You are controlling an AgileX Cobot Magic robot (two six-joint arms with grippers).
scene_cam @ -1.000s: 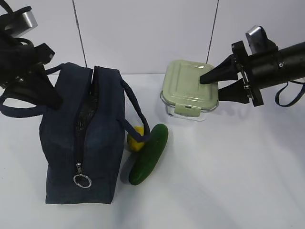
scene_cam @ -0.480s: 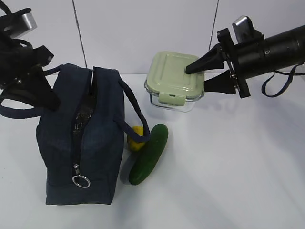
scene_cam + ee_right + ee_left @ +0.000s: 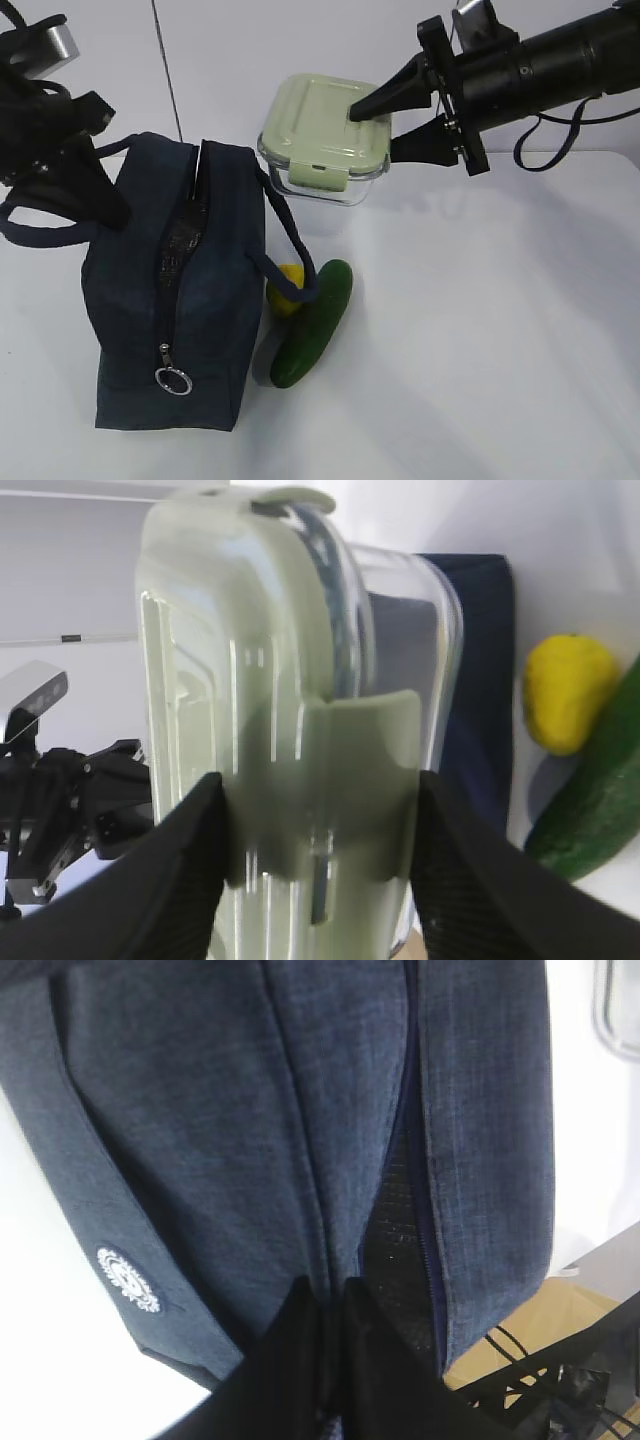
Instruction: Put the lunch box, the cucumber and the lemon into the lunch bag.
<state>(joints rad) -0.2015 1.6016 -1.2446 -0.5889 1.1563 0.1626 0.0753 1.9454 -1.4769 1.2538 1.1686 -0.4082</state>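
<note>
Nothing packed yet, judging by how things lie. Lunch box (image 3: 325, 138) held clear of the table, pinched across lid and base by the right gripper (image 3: 382, 128), up beside the far end of the lunch bag (image 3: 175, 290) and not yet over its mouth. Seen from the right wrist view, jaws clamped either side of the clear wall and a pale green clip tab, box carried edge-on to that camera. Cucumber (image 3: 312, 323) lying on the white table (image 3: 480, 350) just beside the bag's right flank, lemon (image 3: 284, 290) tucked between cucumber and bag, partly behind a loop handle; both untouched. Left gripper (image 3: 325, 1360) pressed together at the bag's rim, jaws closed on what looks like the fabric edge by the zipper, though too close and dark in the left wrist view to be sure of the hold. Zipper parted along most of the bag's length, ring pull (image 3: 172, 379) at the near end. Left to do: widen the mouth enough for the box, lower it in, then cucumber and lemon. All three items outstanding; roughly the first carry under way.
</note>
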